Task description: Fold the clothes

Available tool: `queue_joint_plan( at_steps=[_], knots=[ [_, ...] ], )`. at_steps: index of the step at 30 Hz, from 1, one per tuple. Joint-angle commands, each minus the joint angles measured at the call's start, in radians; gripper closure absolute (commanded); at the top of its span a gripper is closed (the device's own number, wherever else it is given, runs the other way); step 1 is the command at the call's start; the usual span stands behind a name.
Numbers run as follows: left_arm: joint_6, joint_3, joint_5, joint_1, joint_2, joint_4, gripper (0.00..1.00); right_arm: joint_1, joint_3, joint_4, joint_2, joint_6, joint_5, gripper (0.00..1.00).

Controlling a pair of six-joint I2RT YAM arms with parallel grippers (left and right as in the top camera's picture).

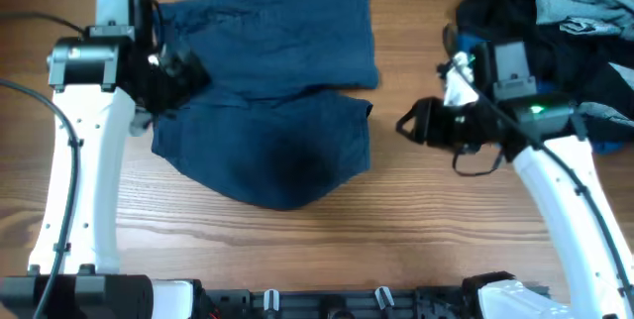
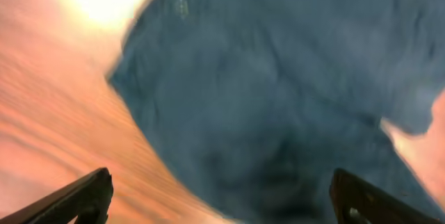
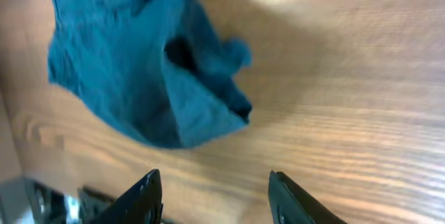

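Dark navy-blue shorts point(image 1: 267, 91) lie on the wooden table, spread out with the two legs side by side. My left gripper point(image 1: 178, 79) hovers at their left edge, jaws wide apart with nothing between them; in the left wrist view the blue cloth point(image 2: 278, 92) fills the space beyond the fingers point(image 2: 83, 197). My right gripper point(image 1: 408, 124) stands just right of the shorts over bare wood, open and empty. The right wrist view shows the shorts' edge point(image 3: 132, 64) ahead of its fingers point(image 3: 142, 200).
A heap of other clothes point(image 1: 565, 12), black, mid-blue and pale denim, sits at the back right behind the right arm. Bare wooden table point(image 1: 416, 220) runs along the front, and the arm bases stand at the near edge.
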Motion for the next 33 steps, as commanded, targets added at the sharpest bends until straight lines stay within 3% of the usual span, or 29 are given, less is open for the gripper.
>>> queue_joint_plan(
  at_steps=[1, 5, 12, 15, 18, 25, 27, 28, 33],
  knots=[
    [-0.083, -0.122, 0.104, 0.007, 0.003, -0.006, 0.0, 0.089, -0.109, 0.039, -0.003, 0.071, -0.036, 0.51],
    [-0.158, -0.285, 0.104, 0.007, -0.057, 0.039, 0.0, 0.184, -0.238, 0.141, -0.009, 0.19, -0.039, 0.54],
    [-0.34, -0.651, 0.072, 0.009, -0.324, 0.266, 0.0, 0.381, -0.336, 0.284, -0.019, 0.31, 0.006, 0.55],
    [-0.358, -0.816, 0.051, 0.009, -0.341, 0.453, 0.1, 0.486, -0.36, 0.37, 0.007, 0.376, 0.108, 0.55],
    [-0.37, -0.906, 0.048, 0.009, -0.308, 0.591, 0.12, 0.513, -0.369, 0.406, 0.044, 0.376, 0.117, 0.56],
    [-0.547, -0.924, -0.092, 0.046, -0.268, 0.678, 0.12, 0.514, -0.371, 0.401, 0.078, 0.356, 0.162, 0.57],
    [-0.547, -0.925, -0.095, 0.089, -0.254, 0.716, 0.11, 0.514, -0.371, 0.396, 0.078, 0.348, 0.16, 0.57],
    [-0.539, -0.925, -0.091, 0.115, -0.24, 0.743, 0.0, 0.514, -0.371, 0.395, 0.078, 0.333, 0.144, 0.56],
    [-0.503, -0.925, -0.01, 0.246, -0.103, 0.877, 0.0, 0.514, -0.371, 0.378, 0.078, 0.338, 0.097, 0.55]
  ],
)
